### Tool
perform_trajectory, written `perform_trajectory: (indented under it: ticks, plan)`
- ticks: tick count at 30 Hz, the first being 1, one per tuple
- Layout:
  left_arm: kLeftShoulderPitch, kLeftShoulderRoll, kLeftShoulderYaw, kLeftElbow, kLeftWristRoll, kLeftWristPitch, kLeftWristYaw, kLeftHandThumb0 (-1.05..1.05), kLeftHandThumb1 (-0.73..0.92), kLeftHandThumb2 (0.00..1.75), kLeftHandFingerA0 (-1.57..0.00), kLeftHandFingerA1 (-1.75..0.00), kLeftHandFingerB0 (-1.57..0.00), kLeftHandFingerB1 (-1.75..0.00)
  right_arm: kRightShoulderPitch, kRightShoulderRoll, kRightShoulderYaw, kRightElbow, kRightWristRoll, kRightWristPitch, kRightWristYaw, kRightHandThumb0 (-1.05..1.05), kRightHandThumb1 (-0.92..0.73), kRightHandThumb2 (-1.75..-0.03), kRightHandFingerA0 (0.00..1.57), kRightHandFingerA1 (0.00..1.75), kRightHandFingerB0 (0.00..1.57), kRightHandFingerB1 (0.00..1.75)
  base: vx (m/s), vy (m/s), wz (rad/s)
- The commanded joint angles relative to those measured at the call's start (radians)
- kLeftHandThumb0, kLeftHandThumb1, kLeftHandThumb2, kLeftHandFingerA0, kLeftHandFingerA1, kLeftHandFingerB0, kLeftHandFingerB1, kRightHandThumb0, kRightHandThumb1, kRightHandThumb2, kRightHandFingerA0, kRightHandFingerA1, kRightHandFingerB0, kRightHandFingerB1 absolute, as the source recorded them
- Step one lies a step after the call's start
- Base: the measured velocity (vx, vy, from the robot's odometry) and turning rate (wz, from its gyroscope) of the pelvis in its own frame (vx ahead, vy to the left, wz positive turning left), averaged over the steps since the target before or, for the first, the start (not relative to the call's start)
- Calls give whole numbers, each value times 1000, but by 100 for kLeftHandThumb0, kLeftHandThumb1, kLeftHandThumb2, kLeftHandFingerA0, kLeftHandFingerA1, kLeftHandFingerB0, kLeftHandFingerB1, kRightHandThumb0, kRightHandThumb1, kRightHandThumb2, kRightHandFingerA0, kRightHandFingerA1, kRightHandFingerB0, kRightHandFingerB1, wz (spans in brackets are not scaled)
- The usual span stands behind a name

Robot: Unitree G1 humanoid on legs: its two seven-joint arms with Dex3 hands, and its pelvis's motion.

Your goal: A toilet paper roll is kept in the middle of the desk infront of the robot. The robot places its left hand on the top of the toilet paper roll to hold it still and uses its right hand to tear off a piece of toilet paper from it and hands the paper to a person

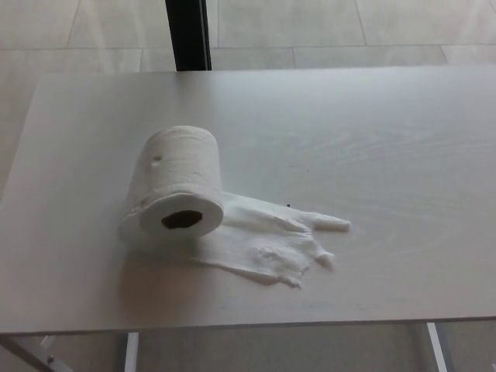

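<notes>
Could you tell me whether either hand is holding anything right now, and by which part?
Nothing is held: neither hand is in view, and the toilet paper roll lies untouched on the desk.

You have the roll [177, 184] lying on its side on the desk [387, 139], left of centre, its core hole facing the near edge. A loose tail of paper [267, 240] runs from under the roll out to the right, flat on the desk, ending in what looks like a torn edge. A post [188, 35] stands behind the desk's far edge.
</notes>
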Motion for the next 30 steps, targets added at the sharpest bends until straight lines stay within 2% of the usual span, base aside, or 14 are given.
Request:
perform_trajectory:
  ticks: [1,2,3,4,5,6,7,8,9,13,30]
  plan:
    - [-277,-1605,-114,1213,82,-351,146,35,-73,0,-157,-175,-157,-175,-85,119,-249,324,310,-7,49,-62,-83,-65,25,55,34,34,0,0,7]
    - [-287,-1567,-270,1242,213,-366,208,-45,-68,173,-157,-175,-157,-175,-83,122,-247,325,310,-10,48,-62,-83,-65,25,55,34,34,0,0,11]
    - [-256,-1556,-281,1242,222,-369,196,-31,-73,154,-157,-175,-157,-175,-78,124,-248,325,311,-13,49,-62,-83,-65,25,55,34,34,0,0,6]
    - [-247,-1554,-274,1232,207,-356,192,-31,-73,154,-157,-175,-157,-175,-74,125,-247,324,311,-15,51,-62,-83,-65,25,55,34,34,0,0,0]
    - [-266,-1546,-320,1232,232,-333,199,-11,-73,0,-157,-175,-157,-175,-73,124,-246,324,311,-17,52,-62,-83,-65,25,55,34,34,0,0,0]
    - [-292,-1535,-374,1230,263,-304,207,-11,-73,0,-157,-175,-157,-175,-72,124,-245,324,311,-18,52,-62,-83,-65,25,55,34,34,0,0,0]
    - [-202,-1531,-303,1219,190,-309,194,-46,-68,161,-157,-175,-157,-175,-69,126,-244,320,313,-20,53,-62,-83,-65,25,55,34,34,0,0,0]
    - [-129,-1530,-248,1215,137,-336,181,-46,-68,161,-157,-175,-157,-175,-67,127,-243,319,314,-21,53,-62,-83,-65,25,55,34,34,4,-5,-14]
    - [-133,-1493,-457,1255,293,-335,237,105,92,175,-157,-175,-157,-175,-67,129,-242,319,315,-23,53,-62,-83,-65,25,55,34,34,0,0,0]
    - [-121,-1484,-513,1266,305,-340,248,105,92,175,-157,-175,-157,-175,-62,136,-242,314,323,-28,54,-62,-83,-65,25,55,34,34,0,0,0]
    - [-145,-1482,-513,1279,299,-359,262,105,92,175,-157,-175,-157,-175,-65,133,-240,331,340,-47,57,-62,-83,-65,25,55,34,34,-1,0,1]
